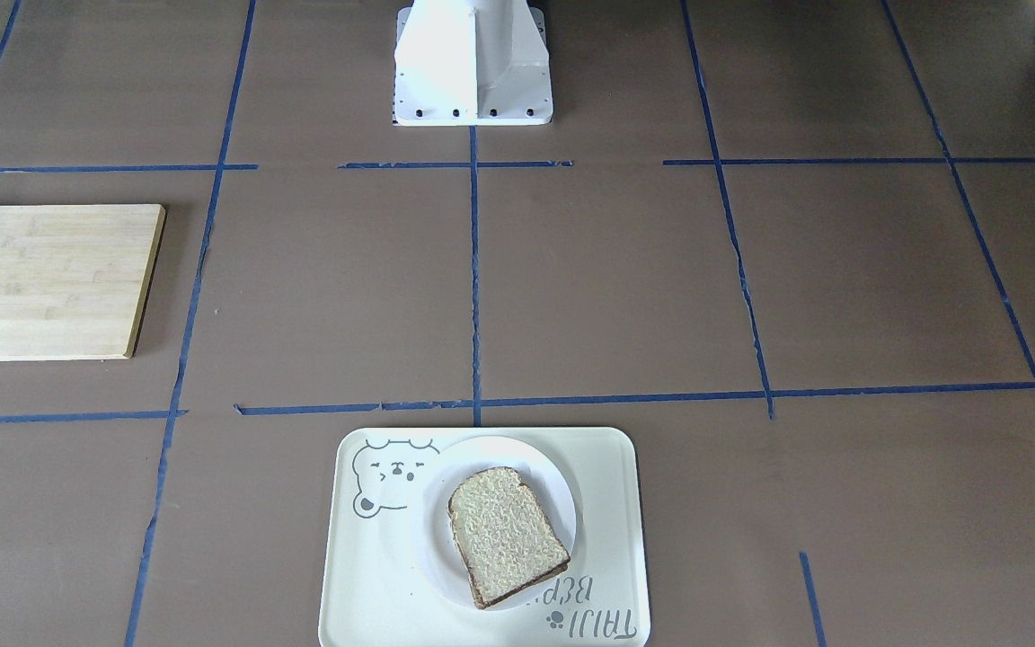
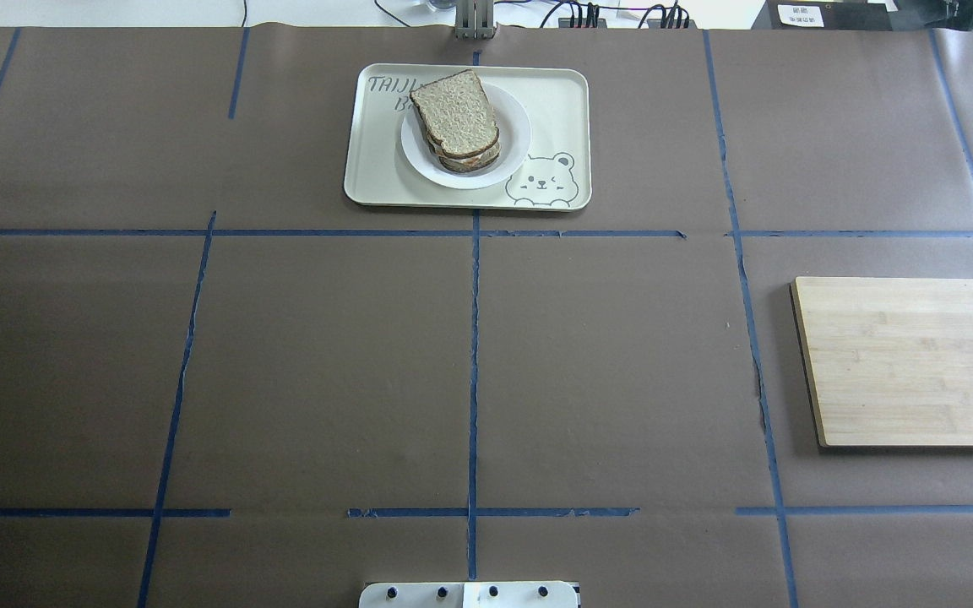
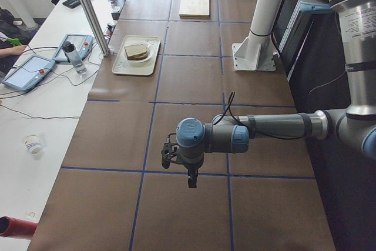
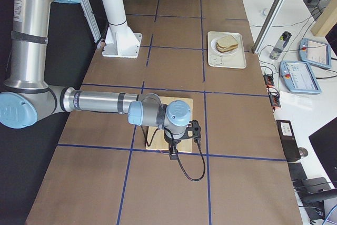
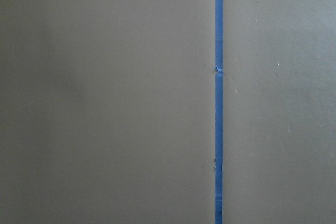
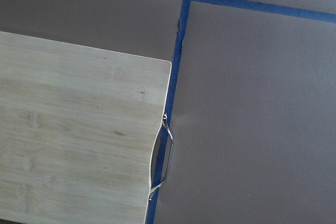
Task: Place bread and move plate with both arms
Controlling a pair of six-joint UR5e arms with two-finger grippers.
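The left arm (image 3: 276, 126) is held low over the brown paper-covered table (image 3: 117, 133); whether its jaws are apart cannot be told. At the far middle, the coarse-crumbed, dark-crusted bread (image 2: 455, 105) is laid atop a stack on the round white plate (image 2: 516, 127), which is set on a cream rectangular tray (image 2: 558, 97); the lower layers are shown clearly only from overhead. The right arm (image 4: 100, 101) is poised above the pale bamboo board (image 2: 909, 359), and the state of its jaws likewise cannot be told. A thin metal handle (image 6: 169, 150) is revealed by the wrist view alone.
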